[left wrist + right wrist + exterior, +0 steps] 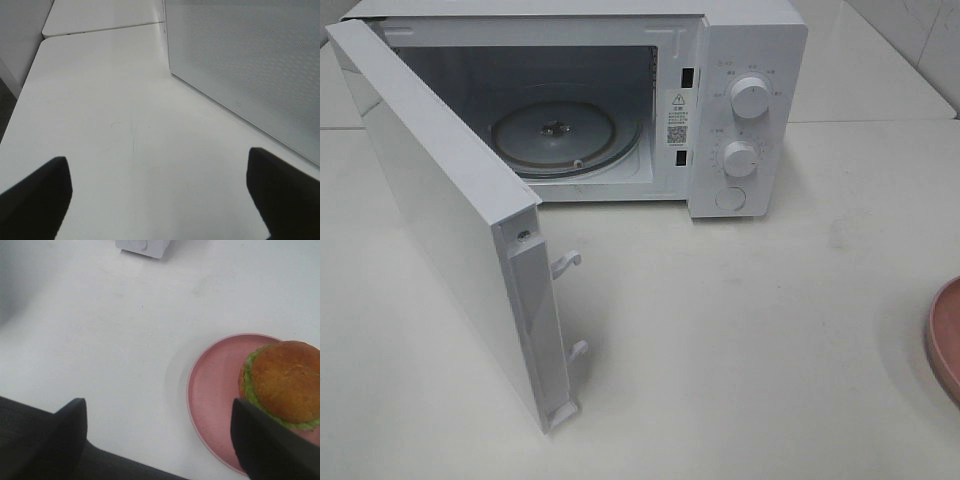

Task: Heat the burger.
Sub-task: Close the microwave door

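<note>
The burger (285, 382), with a golden-brown bun and green lettuce, lies on a pink plate (215, 395) in the right wrist view. My right gripper (157, 440) is open and empty, with its fingers apart on the near side of the plate. In the exterior view only the plate's edge (945, 338) shows at the far right, and the burger is out of view. The white microwave (750, 60) stands at the back with its door (440, 210) swung wide open and its glass turntable (555, 135) bare. My left gripper (157, 195) is open and empty above the table beside the door's outer face (250, 65).
The microwave has two knobs (750, 98) and a button (730, 198) on its right panel. Its corner shows in the right wrist view (142, 246). The open door juts far out over the left of the white table (740, 340). The table's front edge (100, 457) lies under my right gripper.
</note>
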`<control>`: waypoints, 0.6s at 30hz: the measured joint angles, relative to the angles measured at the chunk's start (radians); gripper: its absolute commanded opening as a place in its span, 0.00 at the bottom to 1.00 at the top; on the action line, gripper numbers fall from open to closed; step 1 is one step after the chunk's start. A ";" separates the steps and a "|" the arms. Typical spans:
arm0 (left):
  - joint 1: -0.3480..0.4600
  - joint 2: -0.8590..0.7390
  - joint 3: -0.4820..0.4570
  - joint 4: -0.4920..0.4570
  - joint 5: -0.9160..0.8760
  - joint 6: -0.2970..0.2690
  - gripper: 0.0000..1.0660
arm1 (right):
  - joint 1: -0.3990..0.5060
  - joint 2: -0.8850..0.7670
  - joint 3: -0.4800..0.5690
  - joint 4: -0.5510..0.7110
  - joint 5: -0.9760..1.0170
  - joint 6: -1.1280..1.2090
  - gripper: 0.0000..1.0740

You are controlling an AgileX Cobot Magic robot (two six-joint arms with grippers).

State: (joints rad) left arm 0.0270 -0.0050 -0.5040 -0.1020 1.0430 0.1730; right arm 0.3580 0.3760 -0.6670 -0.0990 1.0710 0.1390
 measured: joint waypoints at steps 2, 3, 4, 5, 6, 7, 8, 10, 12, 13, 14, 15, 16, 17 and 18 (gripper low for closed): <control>0.000 0.000 0.000 0.000 0.000 0.000 0.82 | -0.010 -0.014 0.001 0.006 0.000 -0.002 0.71; 0.000 0.000 0.000 0.000 0.000 0.000 0.82 | -0.027 -0.045 0.017 0.019 -0.001 -0.001 0.71; 0.000 0.000 0.000 0.000 0.000 0.000 0.82 | -0.027 -0.045 0.017 0.019 -0.001 -0.001 0.71; 0.000 0.000 0.000 0.000 0.000 0.000 0.82 | -0.036 -0.062 0.028 0.024 0.000 -0.001 0.71; 0.000 0.000 0.000 0.000 0.000 0.000 0.82 | -0.053 -0.094 0.052 0.028 0.000 -0.003 0.71; 0.000 0.000 0.000 0.000 0.000 0.000 0.82 | -0.053 -0.094 0.052 0.028 0.000 -0.003 0.71; 0.000 0.000 0.000 0.000 0.000 0.000 0.82 | -0.064 -0.109 0.063 0.028 0.001 -0.003 0.71; 0.000 0.000 0.000 0.000 0.000 0.000 0.82 | -0.085 -0.149 0.091 0.028 0.002 -0.003 0.71; 0.000 0.000 0.000 0.000 0.000 0.000 0.82 | -0.110 -0.206 0.131 0.028 -0.001 -0.005 0.71; 0.000 0.000 0.000 0.000 0.000 0.000 0.82 | -0.110 -0.206 0.131 0.028 -0.001 -0.005 0.71; 0.000 0.000 0.000 0.000 0.000 0.000 0.82 | -0.117 -0.228 0.144 0.029 -0.008 -0.005 0.71; 0.000 0.000 0.000 0.000 0.000 0.000 0.82 | -0.126 -0.263 0.155 0.032 -0.011 -0.009 0.71; 0.000 0.000 0.000 0.000 0.000 0.000 0.82 | -0.126 -0.263 0.155 0.032 -0.011 -0.009 0.71; 0.000 0.000 0.000 0.000 0.000 0.000 0.82 | -0.126 -0.293 0.158 0.035 -0.018 -0.011 0.71; 0.000 0.000 0.000 0.000 0.000 0.000 0.82 | -0.126 -0.293 0.158 0.035 -0.018 -0.011 0.71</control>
State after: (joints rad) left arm 0.0270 -0.0050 -0.5040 -0.1020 1.0430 0.1730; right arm 0.2320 0.0830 -0.5090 -0.0640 1.0530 0.1280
